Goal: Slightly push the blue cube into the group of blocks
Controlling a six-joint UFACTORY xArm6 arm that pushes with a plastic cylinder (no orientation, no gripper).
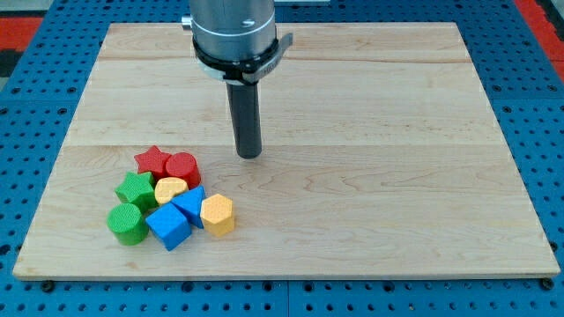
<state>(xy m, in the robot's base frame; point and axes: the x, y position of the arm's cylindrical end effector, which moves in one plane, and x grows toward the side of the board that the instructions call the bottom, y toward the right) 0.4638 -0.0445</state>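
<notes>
Blue cube (168, 226) at the near edge of the cluster, already touching the green cylinder (127, 223) on its left and the blue triangular block (190, 205) behind; looks nearly or fully done. My tip (250, 155) off to the far right, well apart, touching nothing. No fingers to report; arm above cut off.

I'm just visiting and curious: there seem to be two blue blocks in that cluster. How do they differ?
The blue cube is a square-faced box; the other blue block looks wedge-shaped or triangular. The blue cube sits at the cluster's bottom edge, while the blue triangular block is tucked deeper in, between the yellow heart-like block and the yellow hexagonal block. The cube shows more of itself. Both share the same blue and touch each other, well away from my tip.
</notes>
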